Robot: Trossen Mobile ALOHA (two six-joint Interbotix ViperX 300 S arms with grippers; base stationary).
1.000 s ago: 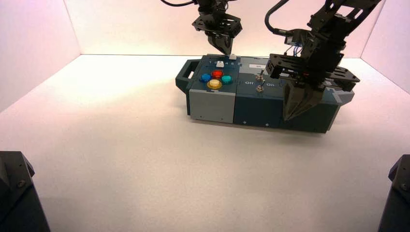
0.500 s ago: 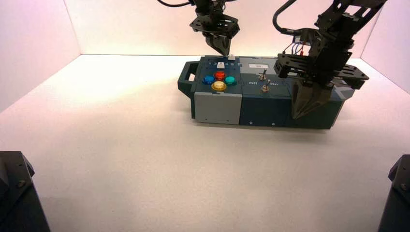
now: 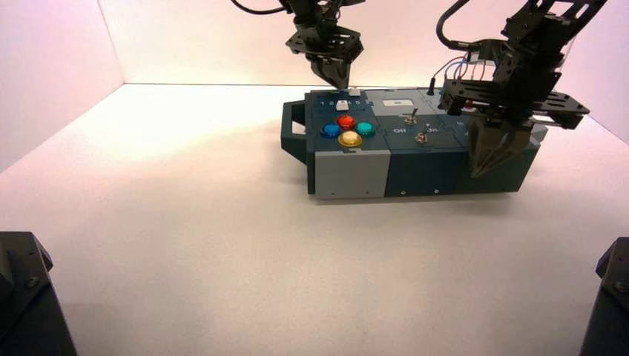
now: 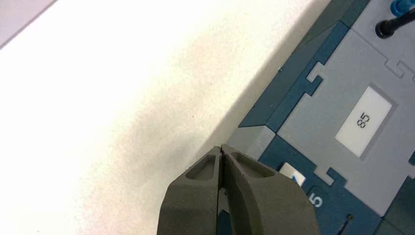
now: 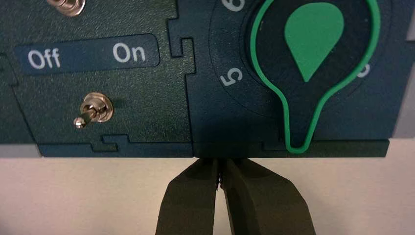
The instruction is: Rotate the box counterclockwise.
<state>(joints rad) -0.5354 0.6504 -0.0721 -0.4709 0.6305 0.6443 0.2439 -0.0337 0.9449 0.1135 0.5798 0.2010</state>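
The box (image 3: 415, 159), dark teal with a grey section, lies at the far middle of the white floor, its handle (image 3: 294, 135) pointing left. My left gripper (image 3: 335, 78) is shut and sits at the box's far edge, by the white slider; in the left wrist view its tips (image 4: 221, 148) hover at the corner near the "85" label (image 4: 363, 120). My right gripper (image 3: 491, 167) is shut and empty. Its tips (image 5: 219, 165) press against the front face below the green knob (image 5: 312, 44).
Coloured round buttons (image 3: 346, 130) and toggle switches (image 3: 415, 126) top the box; one toggle (image 5: 93, 110) sits under the "Off On" lettering. Wires (image 3: 460, 68) loop at the far right. White walls close in the back and sides. Dark arm bases (image 3: 26, 297) fill the near corners.
The box has turned counterclockwise and shifted right: its right end swung away, its left end came nearer. The right gripper moved right and away with it; the left gripper edged left.
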